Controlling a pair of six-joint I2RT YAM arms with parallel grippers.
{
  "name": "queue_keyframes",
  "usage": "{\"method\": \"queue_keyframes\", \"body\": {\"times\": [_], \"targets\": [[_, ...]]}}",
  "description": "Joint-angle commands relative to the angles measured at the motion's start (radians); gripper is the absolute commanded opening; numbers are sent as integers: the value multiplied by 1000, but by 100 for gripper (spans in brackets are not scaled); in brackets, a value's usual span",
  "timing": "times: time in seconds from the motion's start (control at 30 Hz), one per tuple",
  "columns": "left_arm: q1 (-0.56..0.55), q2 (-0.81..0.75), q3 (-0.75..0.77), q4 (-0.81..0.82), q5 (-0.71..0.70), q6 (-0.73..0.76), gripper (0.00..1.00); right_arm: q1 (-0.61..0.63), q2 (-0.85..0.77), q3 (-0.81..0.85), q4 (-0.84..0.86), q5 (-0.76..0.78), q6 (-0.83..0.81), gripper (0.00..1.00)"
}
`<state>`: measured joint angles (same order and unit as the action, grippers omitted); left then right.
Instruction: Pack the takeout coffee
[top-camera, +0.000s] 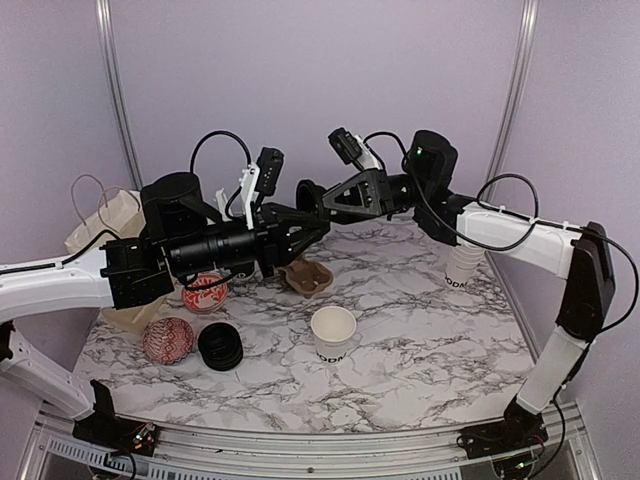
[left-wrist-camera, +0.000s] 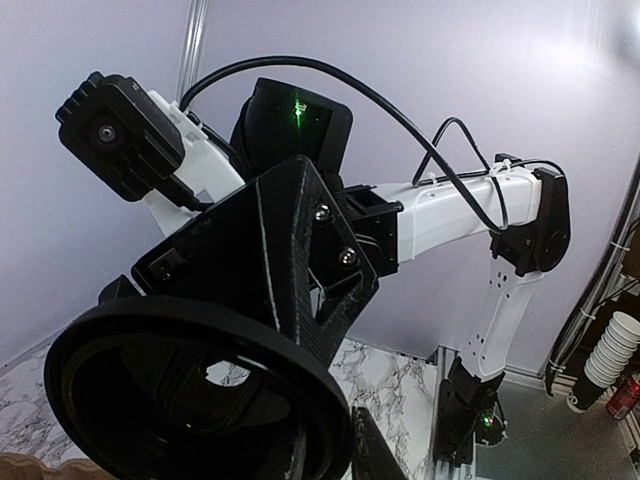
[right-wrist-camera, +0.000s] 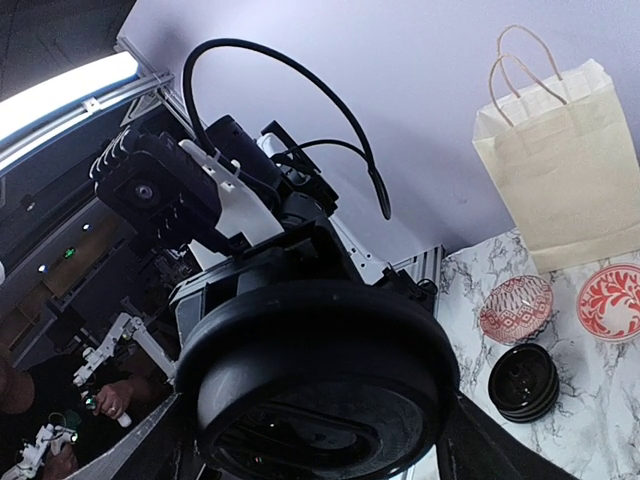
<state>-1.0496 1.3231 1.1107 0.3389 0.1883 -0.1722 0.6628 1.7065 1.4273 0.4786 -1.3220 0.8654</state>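
- A round black lid fills the bottom of both wrist views. It is smooth, dull plastic with a raised rim and a sunken centre.
- The lid hangs in the air between the two arms, above the back of the table and well clear of everything on it.
- The left gripper has its jaws narrow and pinches the lid at its rim.
- The right gripper faces it with its fingers spread wide on either side of the lid. Whether they touch it cannot be told.
- An open-topped white paper cup with black lettering near its base stands upright near the middle of the table. Bare marble lies in front of it and to its right.
- A stack of white cups stands at the back right, close to the table's edge and under the right arm.
- A low stack of black lids sits left of the cup and apart from it, just beside a red-patterned bowl near the left edge.
- A second red bowl lies behind those, partly under the left arm.
- A brown moulded-pulp cup carrier sits behind the cup, below the grippers.
- A cream paper bag with looped handles stands at the back left edge.
- The tabletop is glossy white marble with grey veins. Its front edge is straight.
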Motion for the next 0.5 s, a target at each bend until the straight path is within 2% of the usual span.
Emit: {"method": "queue_keyframes", "body": {"times": [0.0,0.17,0.4,0.47], "targets": [[2,15,27,9,-6,6,16,9,10,-5,38,-28,8,81],[2,15,26,3,-13,10,19,8,3,-6,27,-33,-12,75],[2,-44,-7,-83,-65,26,42,-36,-2,-3,-104,-29,-139,70],[2,-76,-23,-140,-84,30,47,-67,-3,11,-216,-19,-266,69]]}}
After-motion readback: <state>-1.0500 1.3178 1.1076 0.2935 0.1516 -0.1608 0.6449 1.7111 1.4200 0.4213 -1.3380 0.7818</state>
